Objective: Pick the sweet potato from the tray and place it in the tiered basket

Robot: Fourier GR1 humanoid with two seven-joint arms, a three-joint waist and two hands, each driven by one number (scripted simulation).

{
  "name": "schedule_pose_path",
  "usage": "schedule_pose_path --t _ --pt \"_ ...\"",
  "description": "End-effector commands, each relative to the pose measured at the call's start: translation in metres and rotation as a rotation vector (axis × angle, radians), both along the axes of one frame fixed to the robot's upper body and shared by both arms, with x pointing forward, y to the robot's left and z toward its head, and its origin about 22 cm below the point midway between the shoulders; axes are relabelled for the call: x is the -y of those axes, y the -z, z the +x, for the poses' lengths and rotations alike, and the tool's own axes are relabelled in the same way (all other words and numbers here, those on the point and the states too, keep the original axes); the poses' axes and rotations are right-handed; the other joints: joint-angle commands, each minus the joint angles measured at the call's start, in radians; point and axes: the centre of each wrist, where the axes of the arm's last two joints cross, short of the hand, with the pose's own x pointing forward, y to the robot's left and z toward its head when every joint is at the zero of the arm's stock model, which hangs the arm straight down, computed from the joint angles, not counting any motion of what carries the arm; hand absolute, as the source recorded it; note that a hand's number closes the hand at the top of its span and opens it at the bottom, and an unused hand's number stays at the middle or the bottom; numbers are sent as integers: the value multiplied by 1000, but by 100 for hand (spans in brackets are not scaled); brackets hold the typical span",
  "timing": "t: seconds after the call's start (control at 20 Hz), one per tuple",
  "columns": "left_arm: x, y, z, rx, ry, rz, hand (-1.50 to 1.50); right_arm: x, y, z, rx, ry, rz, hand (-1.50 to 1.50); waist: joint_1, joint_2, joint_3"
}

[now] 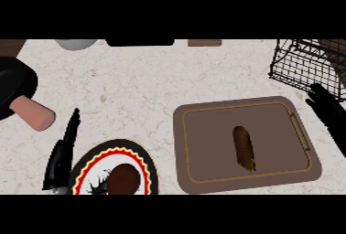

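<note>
Sweet potato (244,148) lies on tray (196,183).

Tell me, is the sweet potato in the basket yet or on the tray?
On the tray. The sweet potato lies flat on the brown tray, apart from the wire tiered basket; neither robot hand touches it.

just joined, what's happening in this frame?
Nothing is grasped yet. The sweet potato lies on the brown tray, untouched. The right hand is open by the tray's right edge, just below the wire tiered basket at upper right. The left hand is open at lower left, beside a patterned plate. The pick hasn't begun.
</note>
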Motion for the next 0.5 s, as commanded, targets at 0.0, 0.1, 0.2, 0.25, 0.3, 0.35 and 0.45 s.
schedule_pose_path --t 0.0,0.1,0.2,0.25,0.3,0.35,0.45 --pt "1 -11 7 -22 19 27 0 -18 -3 -7 15 68 -19 150 9 -38 -11" --pt "-18 -28 24 18 -14 30 0 -57 -6 -14 178 135 -89 150 -1 -42 -12" --pt "-24 -42 42 53 -45 40 0 -71 -26 -13 289 225 -147 150 -23 -46 -15" --pt "-34 -48 35 57 -33 66 0 -76 -22 -16 316 295 -185 150 -8 -51 -15" --pt "-21 -19 20 -23 -43 17 0 -54 -75 3 677 402 91 150 -96 -148 14" --pt "-28 -28 24 13 -61 37 0 18 -5 -30 152 568 -478 150 -110 -33 -35" --pt "-38 -36 26 5 -80 26 0 7 2 -41 255 771 -428 -150 -105 -56 -20"
